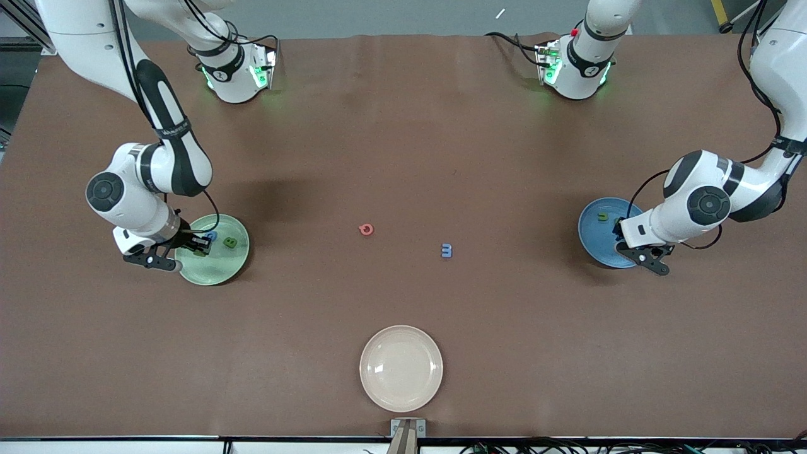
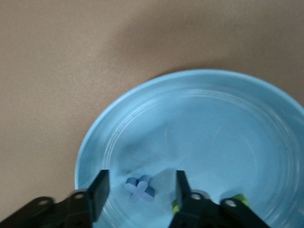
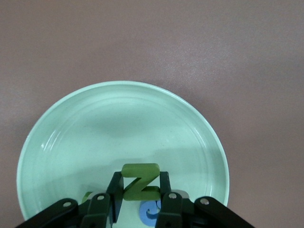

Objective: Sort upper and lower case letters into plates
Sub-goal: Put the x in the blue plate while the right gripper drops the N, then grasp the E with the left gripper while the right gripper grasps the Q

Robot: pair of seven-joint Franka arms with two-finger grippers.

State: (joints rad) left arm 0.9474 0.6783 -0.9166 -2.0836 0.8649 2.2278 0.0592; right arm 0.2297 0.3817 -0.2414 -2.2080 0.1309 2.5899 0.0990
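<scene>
The right gripper [image 3: 138, 197] pinches the green N [image 3: 139, 181] by its side edges over the mint plate [image 3: 61, 142]. The left gripper [image 2: 141, 190] hangs over the blue plate [image 2: 228, 118], fingers spread around the x [image 2: 139, 188]. Q [image 1: 365, 229] and m [image 1: 446, 250] wait mid-worktop: light, stiff, probably slippery; grip across thin edges.

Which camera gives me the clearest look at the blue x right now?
The left wrist view: the blue x lies flat in the sky blue plate, between the left gripper's open jaws. In the front view the left arm hides it; the right wrist view does not show it.
</scene>
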